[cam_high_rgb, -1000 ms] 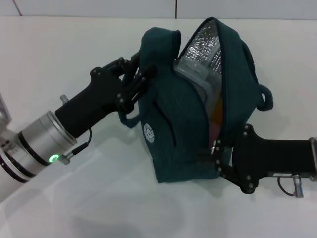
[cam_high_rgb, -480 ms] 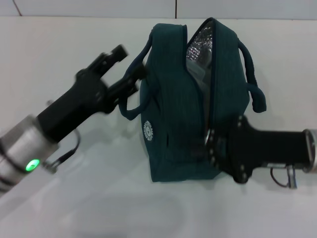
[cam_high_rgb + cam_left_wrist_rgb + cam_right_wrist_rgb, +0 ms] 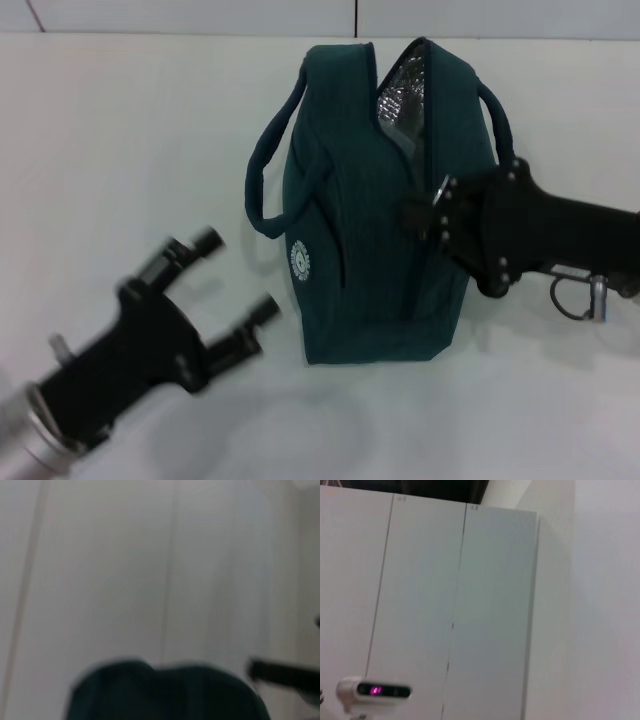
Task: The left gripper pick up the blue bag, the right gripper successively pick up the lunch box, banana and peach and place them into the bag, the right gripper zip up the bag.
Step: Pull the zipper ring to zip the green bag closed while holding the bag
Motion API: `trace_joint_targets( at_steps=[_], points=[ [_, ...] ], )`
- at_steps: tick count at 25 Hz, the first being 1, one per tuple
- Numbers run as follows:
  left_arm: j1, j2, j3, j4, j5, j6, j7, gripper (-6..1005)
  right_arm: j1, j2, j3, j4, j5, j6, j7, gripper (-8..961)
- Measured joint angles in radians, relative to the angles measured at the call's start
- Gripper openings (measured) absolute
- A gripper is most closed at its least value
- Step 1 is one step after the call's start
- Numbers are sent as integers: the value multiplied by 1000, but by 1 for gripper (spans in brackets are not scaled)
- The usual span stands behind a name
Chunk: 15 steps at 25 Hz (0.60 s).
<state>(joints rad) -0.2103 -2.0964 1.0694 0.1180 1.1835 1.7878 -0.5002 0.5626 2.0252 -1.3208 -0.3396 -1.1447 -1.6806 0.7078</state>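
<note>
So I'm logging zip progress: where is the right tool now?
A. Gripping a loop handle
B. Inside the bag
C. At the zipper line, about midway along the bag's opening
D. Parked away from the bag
C: in the head view the right tool sits at the zipper partway along the blue bag.

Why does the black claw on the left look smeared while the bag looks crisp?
Head view: the left tool is streaked with motion blur, while the blue bag and right tool are sharp. Left wrist view: everything is out of focus, the bag only a dark blob.
</note>
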Motion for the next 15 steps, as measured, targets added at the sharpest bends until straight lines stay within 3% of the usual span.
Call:
trace_joint_targets(
  at_steps=[7, 15],
  points=[
    [-148, -1, 51, -163, 4, -95, 16, 887, 8, 3, -3, -4, 94, -5, -24, 29],
    [-239, -8, 51, -164, 4, -89, -136, 888, 7, 3, -38, 3, 158, -9, -66, 27]
  ],
)
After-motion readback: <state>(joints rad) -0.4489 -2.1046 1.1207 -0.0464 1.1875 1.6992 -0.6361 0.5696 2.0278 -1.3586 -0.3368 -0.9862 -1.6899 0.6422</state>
